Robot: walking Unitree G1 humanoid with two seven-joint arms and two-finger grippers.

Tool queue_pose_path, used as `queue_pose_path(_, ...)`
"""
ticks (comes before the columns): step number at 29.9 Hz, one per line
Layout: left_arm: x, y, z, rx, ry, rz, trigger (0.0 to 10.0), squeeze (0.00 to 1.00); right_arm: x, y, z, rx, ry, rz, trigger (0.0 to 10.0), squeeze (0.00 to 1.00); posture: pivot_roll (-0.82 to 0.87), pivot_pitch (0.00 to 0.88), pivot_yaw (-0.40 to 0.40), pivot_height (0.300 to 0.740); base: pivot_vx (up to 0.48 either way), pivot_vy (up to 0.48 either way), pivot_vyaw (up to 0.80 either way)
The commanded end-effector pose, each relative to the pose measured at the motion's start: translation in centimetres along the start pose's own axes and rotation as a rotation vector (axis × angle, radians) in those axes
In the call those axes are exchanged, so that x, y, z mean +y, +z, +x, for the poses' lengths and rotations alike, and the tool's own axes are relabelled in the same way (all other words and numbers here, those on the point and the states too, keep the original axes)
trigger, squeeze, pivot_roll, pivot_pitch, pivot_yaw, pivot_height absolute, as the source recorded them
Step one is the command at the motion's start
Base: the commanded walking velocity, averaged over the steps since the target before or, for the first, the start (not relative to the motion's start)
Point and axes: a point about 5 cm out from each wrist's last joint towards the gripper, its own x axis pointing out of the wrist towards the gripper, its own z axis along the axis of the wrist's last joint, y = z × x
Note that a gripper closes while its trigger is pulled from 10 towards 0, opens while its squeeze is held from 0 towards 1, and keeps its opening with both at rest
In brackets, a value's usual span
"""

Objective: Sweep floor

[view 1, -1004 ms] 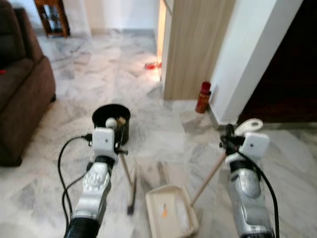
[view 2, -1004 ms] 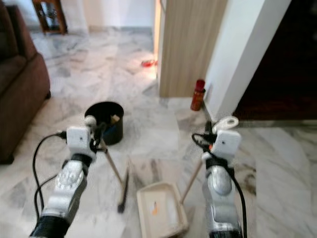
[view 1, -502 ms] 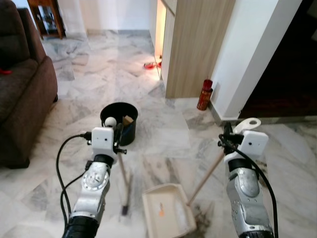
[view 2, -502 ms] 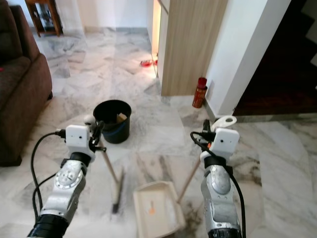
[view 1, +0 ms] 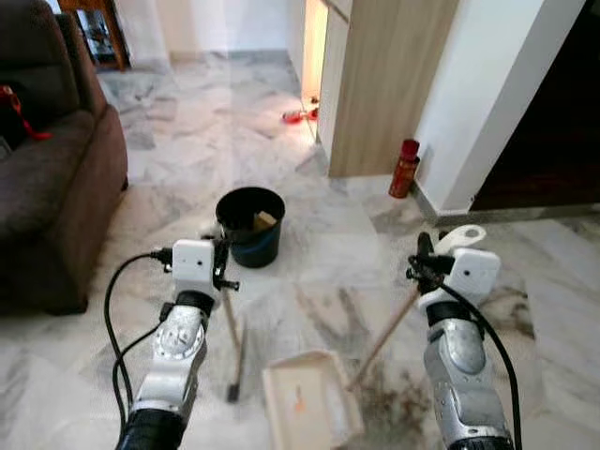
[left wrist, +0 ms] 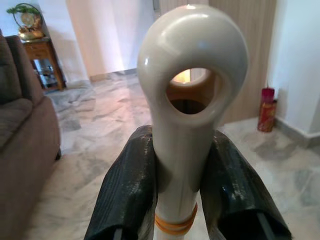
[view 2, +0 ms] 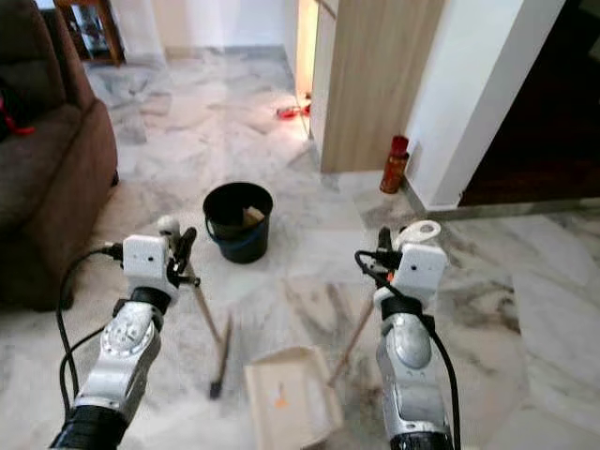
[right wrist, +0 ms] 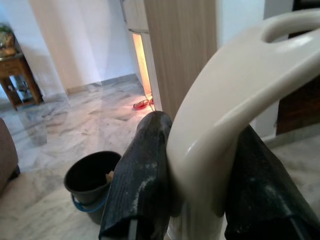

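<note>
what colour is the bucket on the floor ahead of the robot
The bucket is black with a blue band around its lower part, clearest in the right eye view.

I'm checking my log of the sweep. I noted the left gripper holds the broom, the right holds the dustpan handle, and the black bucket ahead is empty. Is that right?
One thing is wrong: the black bucket is not empty. The left eye view shows a pale piece of rubbish inside it. The rest holds: the left gripper is shut on the broom and the right gripper on the dustpan handle.

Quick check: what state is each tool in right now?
Left tool: shut on the broom handle.
Right tool: shut on the dustpan handle.
</note>
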Motion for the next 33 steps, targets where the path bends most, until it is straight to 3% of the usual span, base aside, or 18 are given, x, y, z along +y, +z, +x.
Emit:
queue_pose_path(1, -0.8, 0.6, 0.5, -0.020, -0.031, -0.006, 10.0, 0.00, 0.0, 1.5, 0.5, -0.068, -0.004, 0.008, 10.0, 0.00, 0.01, 0.000, -0.005, 0.740, 0.000, 0.000, 0.00)
queue_pose_path(8, -0.7, 0.7, 0.3, -0.026, -0.014, -0.005, 10.0, 0.00, 0.3, 2.4, 0.8, -0.105, 0.001, 0.018, 10.0, 0.00, 0.01, 0.000, -0.011, 0.740, 0.000, 0.000, 0.00)
queue_pose_path(11, -0.7, 0.8, 0.3, -0.030, -0.008, -0.018, 10.0, 0.00, 1.2, 3.5, 1.2, -0.143, 0.028, 0.035, 10.0, 0.00, 0.00, 0.000, -0.013, 0.740, 0.000, 0.000, 0.00)
queue_pose_path(18, -0.6, 1.0, 0.4, -0.039, 0.005, -0.002, 10.0, 0.00, 1.7, 3.4, 1.2, -0.140, 0.042, 0.041, 10.0, 0.00, 0.01, 0.000, -0.017, 0.740, 0.000, 0.000, 0.00)
queue_pose_path(33, -0.4, 1.0, 0.3, -0.041, 0.019, 0.009, 10.0, 0.00, 1.9, 2.9, 1.0, -0.113, 0.064, 0.041, 10.0, 0.00, 0.01, 0.000, -0.018, 0.740, 0.309, 0.000, 0.25)
